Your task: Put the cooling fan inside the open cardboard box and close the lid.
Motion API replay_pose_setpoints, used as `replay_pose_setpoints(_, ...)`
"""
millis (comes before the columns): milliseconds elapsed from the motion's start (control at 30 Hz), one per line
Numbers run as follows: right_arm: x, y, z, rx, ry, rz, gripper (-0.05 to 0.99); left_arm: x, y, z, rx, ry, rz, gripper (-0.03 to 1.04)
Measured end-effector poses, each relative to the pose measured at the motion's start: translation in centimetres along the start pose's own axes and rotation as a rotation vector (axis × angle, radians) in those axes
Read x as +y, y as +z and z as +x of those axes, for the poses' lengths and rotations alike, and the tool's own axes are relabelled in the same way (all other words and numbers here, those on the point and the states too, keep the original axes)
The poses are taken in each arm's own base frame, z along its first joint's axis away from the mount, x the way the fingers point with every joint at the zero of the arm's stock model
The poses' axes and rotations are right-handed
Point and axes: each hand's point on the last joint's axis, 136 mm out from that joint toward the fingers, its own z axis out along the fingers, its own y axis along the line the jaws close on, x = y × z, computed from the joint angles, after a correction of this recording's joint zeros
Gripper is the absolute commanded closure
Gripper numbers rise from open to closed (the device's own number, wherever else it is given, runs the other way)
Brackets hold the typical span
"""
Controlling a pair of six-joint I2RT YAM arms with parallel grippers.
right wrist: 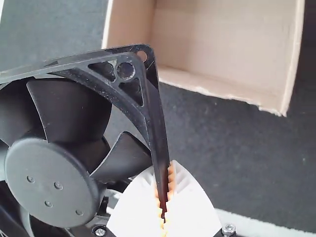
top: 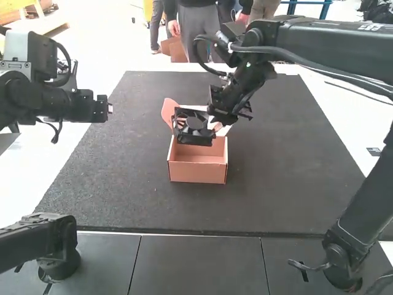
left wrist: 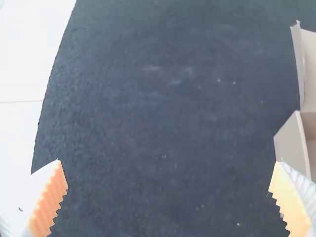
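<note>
The cooling fan [top: 193, 126] is held just above the open cardboard box [top: 198, 161], near the middle of the black mat [top: 295, 153]. One thin frame edge is clamped between the ribbed fingers of the right gripper [top: 222, 117]. The fan should be levelled and centred over the opening before release — tilted as it is, a corner could catch a wall. The lid flap [top: 167, 114] stands open on the box's far side. The left gripper [top: 104, 107] hangs over the mat's left edge, fingers wide apart. The fan is hard, matte plastic — a square frame with curved blades. The box is matte brown card and the mat is grainy.
</note>
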Motion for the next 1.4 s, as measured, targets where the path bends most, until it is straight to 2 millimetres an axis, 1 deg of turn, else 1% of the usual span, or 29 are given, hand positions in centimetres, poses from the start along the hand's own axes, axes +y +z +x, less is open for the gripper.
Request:
replay_pose_setpoints(200,0.4,2.8,-2.1,0.006,0.014,0.035,0.95,0.0,0.0,-0.3,-0.011,0.0,0.001,0.04)
replay_pose_setpoints(367,-0.2,5.0,-3.9,0.005,0.037,0.078,0.95,0.0,0.0,-0.4,-0.016,0.0,0.001,0.04)
replay_pose_setpoints(433,-0.9,5.7,-4.7,0.002,0.052,0.098,0.95,0.0,0.0,-0.4,-0.016,0.0,0.001,0.04)
replay_pose_setpoints(600,-3.8,7.0,-6.3,-0.001,0.106,0.166,0.95,0.0,0.0,-0.5,-0.02,0.0,0.001,0.04)
replay_pose_setpoints(733,-5.8,7.4,-7.0,-0.005,0.142,0.201,0.95,0.0,0.0,-0.6,-0.025,-0.001,0.001,0.04)
replay_pose_setpoints(800,-6.3,7.4,-7.3,-0.008,0.151,0.21,0.95,-0.1,0.0,-0.7,-0.029,-0.001,0.002,0.04)
replay_pose_setpoints(933,-6.4,7.8,-7.3,-0.002,0.149,0.214,0.95,0.0,0.0,-0.8,-0.03,-0.001,0.002,0.04)
replay_pose_setpoints(1200,-7.4,10.0,-6.6,0.05,0.146,0.245,0.95,-0.1,0.0,-1.0,-0.04,-0.001,0.002,0.04)
replay_pose_setpoints(1400,-7.4,10.1,-6.6,0.056,0.137,0.246,0.95,-0.1,0.0,-1.1,-0.046,-0.001,0.003,0.04)
